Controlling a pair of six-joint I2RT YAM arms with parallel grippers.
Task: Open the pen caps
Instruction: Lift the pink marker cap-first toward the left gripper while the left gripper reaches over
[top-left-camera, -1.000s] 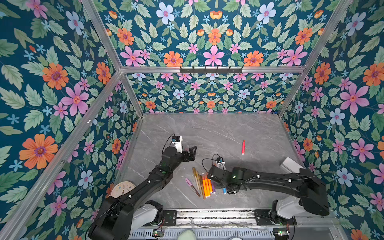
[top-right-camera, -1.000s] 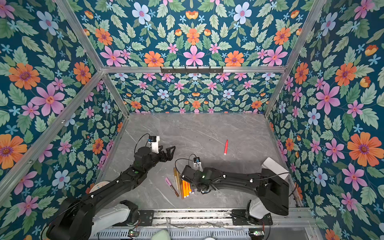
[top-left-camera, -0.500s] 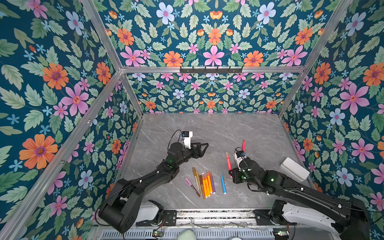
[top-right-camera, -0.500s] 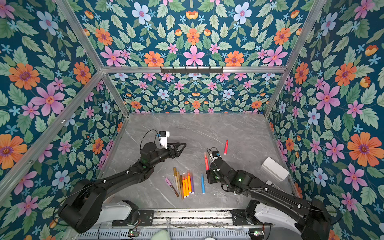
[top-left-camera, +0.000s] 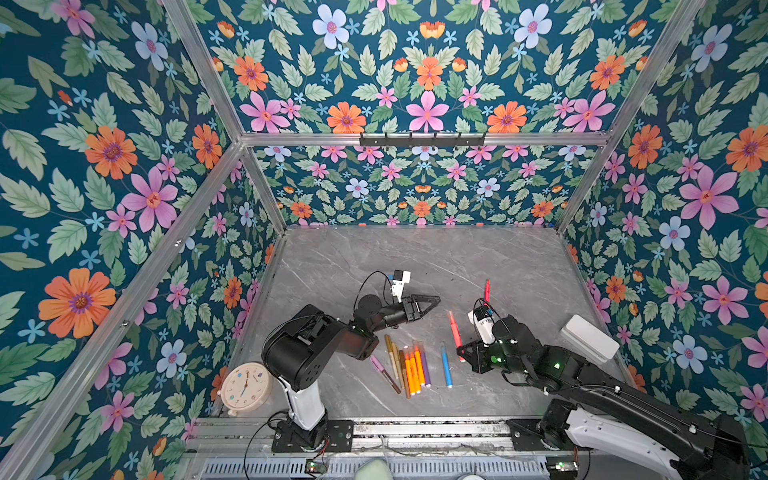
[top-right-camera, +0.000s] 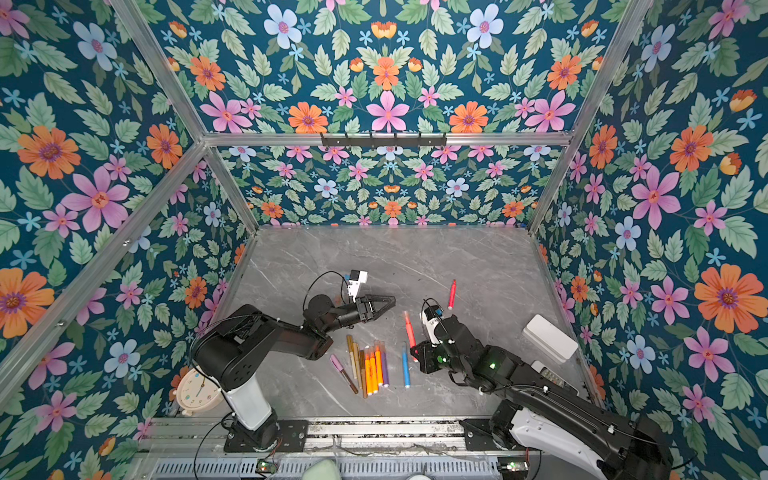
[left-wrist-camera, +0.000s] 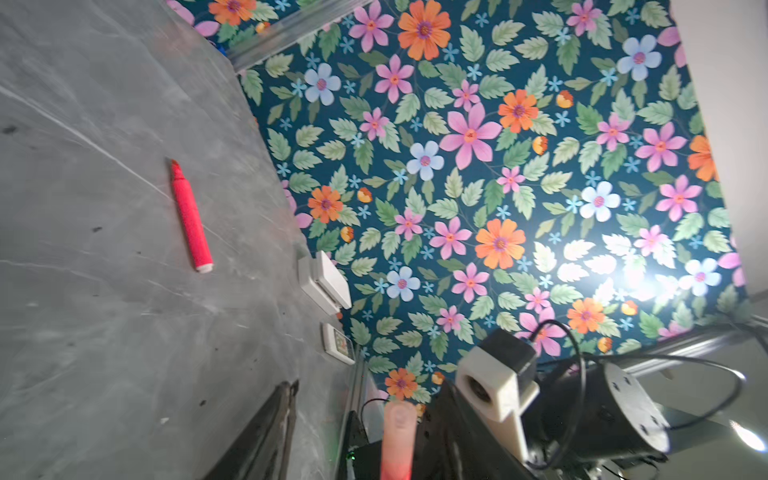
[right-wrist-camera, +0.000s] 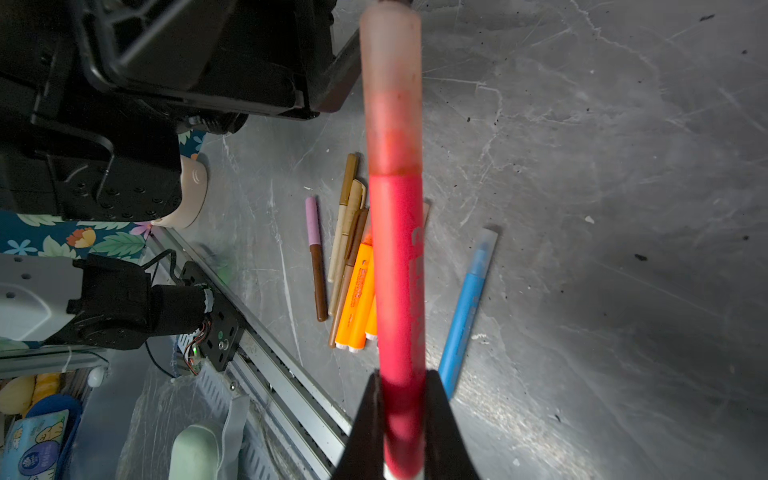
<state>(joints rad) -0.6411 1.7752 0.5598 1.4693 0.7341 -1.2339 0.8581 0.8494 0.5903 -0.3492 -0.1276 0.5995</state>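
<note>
A red pen (right-wrist-camera: 397, 257) is clamped by its barrel in the right gripper (right-wrist-camera: 405, 376) and held above the tabletop (top-left-camera: 415, 257), its pale cap (right-wrist-camera: 390, 83) on and pointed toward the left gripper (top-left-camera: 434, 300). The left gripper's jaws appear partly open just beside the cap; contact cannot be made out. A row of pens (top-left-camera: 409, 361) is laid near the front edge, with a second red pen (top-left-camera: 486, 287) seen farther back.
</note>
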